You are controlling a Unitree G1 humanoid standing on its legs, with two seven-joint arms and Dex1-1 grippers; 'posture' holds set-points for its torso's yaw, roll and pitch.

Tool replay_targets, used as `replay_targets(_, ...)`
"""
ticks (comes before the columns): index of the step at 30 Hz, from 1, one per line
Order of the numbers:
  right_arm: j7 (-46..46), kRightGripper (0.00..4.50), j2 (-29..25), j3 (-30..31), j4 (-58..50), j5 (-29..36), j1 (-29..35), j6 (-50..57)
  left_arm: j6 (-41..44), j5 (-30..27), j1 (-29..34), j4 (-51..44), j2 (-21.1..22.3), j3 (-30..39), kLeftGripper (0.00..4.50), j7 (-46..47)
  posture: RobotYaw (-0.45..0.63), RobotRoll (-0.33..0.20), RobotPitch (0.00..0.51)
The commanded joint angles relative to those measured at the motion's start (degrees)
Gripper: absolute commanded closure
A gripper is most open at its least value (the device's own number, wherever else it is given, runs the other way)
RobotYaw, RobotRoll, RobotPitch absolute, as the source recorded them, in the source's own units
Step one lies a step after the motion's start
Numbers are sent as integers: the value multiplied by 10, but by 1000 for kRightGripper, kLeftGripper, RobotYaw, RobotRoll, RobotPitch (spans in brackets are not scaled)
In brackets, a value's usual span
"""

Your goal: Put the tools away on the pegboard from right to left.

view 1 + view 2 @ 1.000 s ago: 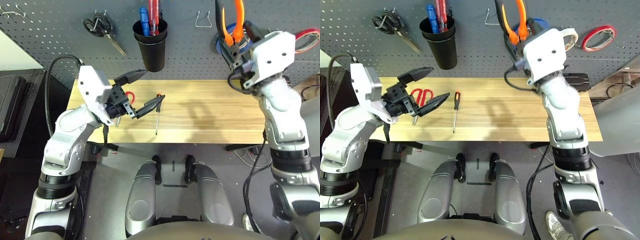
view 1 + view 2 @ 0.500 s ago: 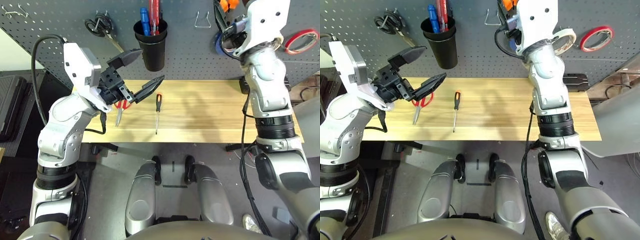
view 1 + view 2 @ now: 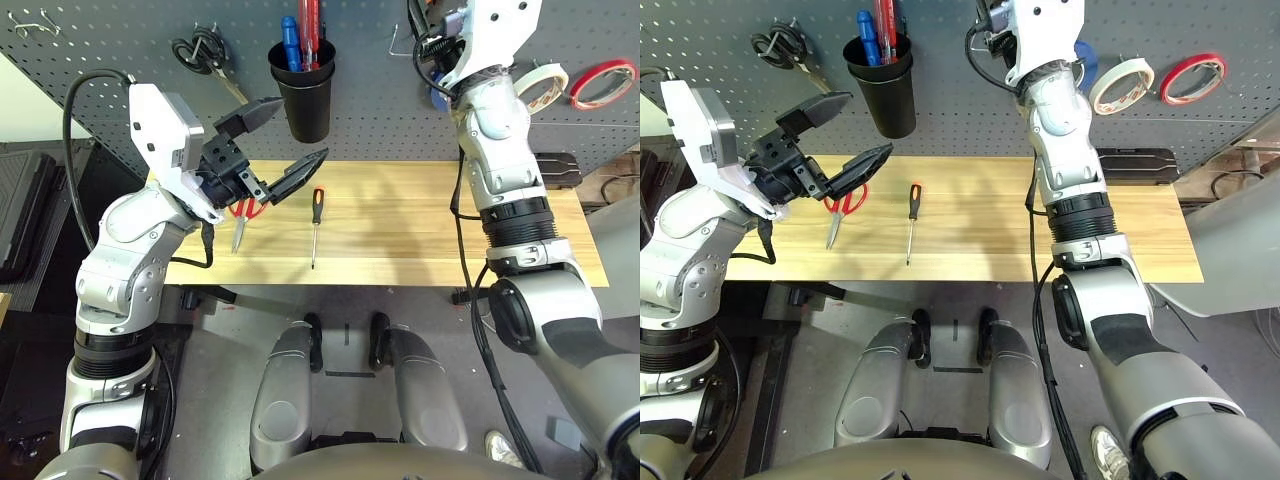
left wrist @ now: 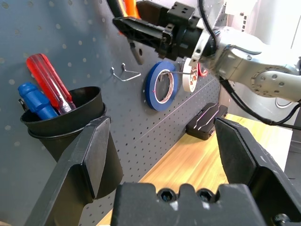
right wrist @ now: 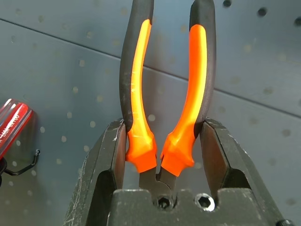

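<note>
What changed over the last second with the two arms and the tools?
The right gripper, shut on the pliers, carried them up and left along the pegboard. The left gripper lifted slightly, staying open. Screwdriver and red scissors stayed put.

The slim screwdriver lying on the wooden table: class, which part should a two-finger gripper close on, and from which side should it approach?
Grip the screwdriver by its black-and-orange handle, the thicker end nearest the pegboard, probably from straight above. It lies flat on the table, so only its top is free. Set the fingers across the handle, one on each long side; the thin metal shaft offers little to hold.
</note>
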Motion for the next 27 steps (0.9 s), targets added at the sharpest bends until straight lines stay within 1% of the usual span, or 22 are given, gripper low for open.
replay_targets(1,-9,2012,4,-1,36,-3,-20,-34,6,-3,4,-19,3,-1,0,2,167,0,262)
replay_targets(7,-18,2012,8,-1,104,-5,-31,-54,9,-2,8,-25,3,-2,0,5,174,0,265)
replay_targets(12,-5,2012,12,2,137,1,-24,-57,10,-1,10,-28,3,-4,0,7,175,0,269)
replay_targets(14,-1,1292,13,3,140,2,-20,-61,9,1,12,-28,4,-5,0,5,173,0,270)
replay_targets(15,0,1803,13,3,141,2,-19,-63,9,1,13,-28,4,-6,0,5,171,0,271)
replay_targets(17,4,1957,15,3,139,5,-15,-62,9,2,12,-27,3,-7,0,5,170,0,270)
replay_targets(18,5,1957,15,2,138,5,-13,-61,9,2,12,-27,3,-7,0,4,169,0,270)
replay_targets(20,4,1225,13,2,132,4,-9,-61,9,2,11,-26,4,-8,0,3,168,0,270)
replay_targets(21,5,985,12,2,127,4,-8,-62,9,2,11,-26,4,-8,0,3,165,0,269)
replay_targets(23,1,282,7,4,99,-2,4,-103,7,4,12,-25,4,-10,0,1,164,0,268)
replay_targets(24,1,39,3,5,82,-6,11,-121,7,4,12,-25,4,-11,0,1,164,0,268)
replay_targets(27,7,39,-8,14,31,-17,27,-153,6,4,14,-25,5,-11,0,0,163,0,268)
